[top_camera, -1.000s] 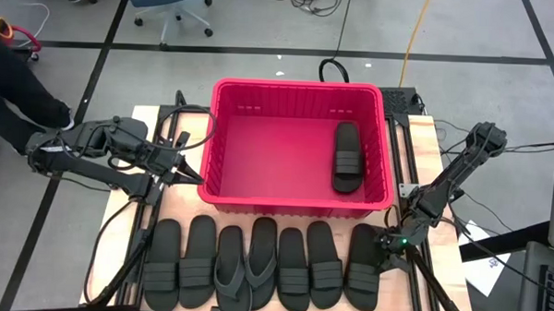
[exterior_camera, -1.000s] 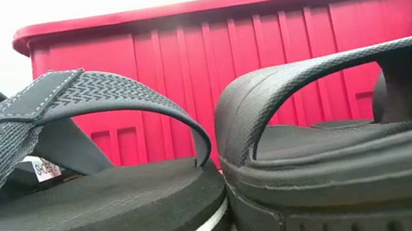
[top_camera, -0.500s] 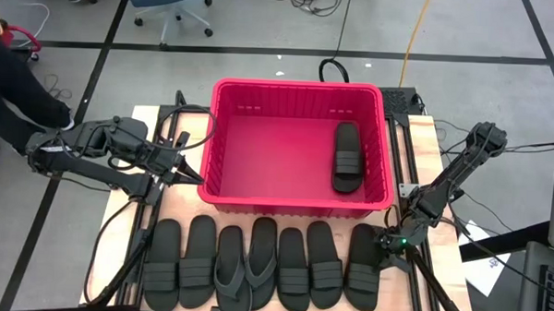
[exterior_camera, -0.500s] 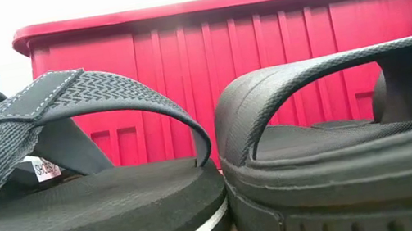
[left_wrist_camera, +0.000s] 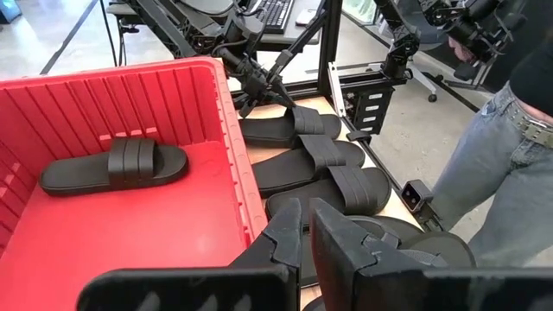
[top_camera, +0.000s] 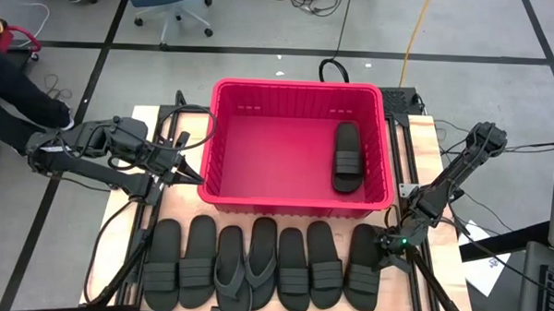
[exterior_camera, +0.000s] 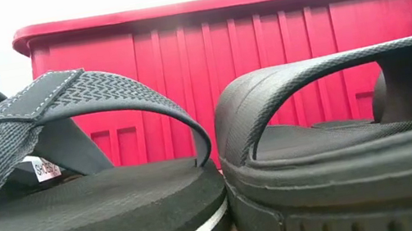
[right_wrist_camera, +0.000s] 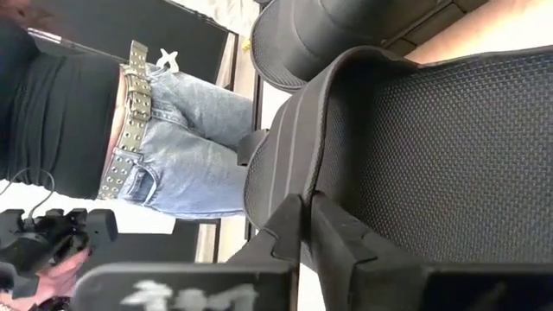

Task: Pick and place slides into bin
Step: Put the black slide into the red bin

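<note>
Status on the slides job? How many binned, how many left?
Done: one slide lies in the bin. In hand: the right gripper is down at the rightmost slide of the row; a grasp isn't confirmed. The left gripper waits beside the bin's left wall. Left: five slides on the table, in front of the bin.

I work in a robotics lab: grey floor (top_camera: 263, 26) marked with black tape lines, loose cables (top_camera: 305, 1), a rolling office chair (top_camera: 169, 4), and my worktop (top_camera: 193, 125) on a metal frame.
</note>
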Available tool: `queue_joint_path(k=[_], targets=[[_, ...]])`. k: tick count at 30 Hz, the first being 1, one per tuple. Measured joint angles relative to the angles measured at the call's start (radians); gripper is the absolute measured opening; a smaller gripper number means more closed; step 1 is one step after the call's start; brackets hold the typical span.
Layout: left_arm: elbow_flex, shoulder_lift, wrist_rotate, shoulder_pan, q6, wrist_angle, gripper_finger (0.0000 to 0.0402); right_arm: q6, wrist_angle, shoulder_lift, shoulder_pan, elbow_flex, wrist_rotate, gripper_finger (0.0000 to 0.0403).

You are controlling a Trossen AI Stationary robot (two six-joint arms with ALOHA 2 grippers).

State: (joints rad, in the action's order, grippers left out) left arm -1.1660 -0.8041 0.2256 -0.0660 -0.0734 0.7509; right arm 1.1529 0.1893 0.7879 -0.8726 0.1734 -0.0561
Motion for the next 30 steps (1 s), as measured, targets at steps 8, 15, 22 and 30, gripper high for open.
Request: queue_joint_path(k=[8, 15, 22, 30], targets=[[0.0, 0.0, 0.0, 0.0, 0.0, 0.0, 0.0026, 0.031, -0.008, 0.0, 0.0, 0.0, 0.002, 0.0059], [0.0, 0.0, 0.0, 0.0, 0.002, 0.0, 0.0026, 0.065, -0.02, 0.025, 0.0, 0.0, 0.002, 0.0103], [0.0, 0.0, 0.0, 0.0, 0.004, 0.0, 0.0026, 0.068, 0.078, 0.095, 0.0, 0.0, -0.027, 0.0137], [0.0, 0.0, 0.0, 0.0, 0.004, 0.0, 0.0026, 0.058, 0.177, 0.179, 0.0, 0.0, -0.039, 0.0127]])
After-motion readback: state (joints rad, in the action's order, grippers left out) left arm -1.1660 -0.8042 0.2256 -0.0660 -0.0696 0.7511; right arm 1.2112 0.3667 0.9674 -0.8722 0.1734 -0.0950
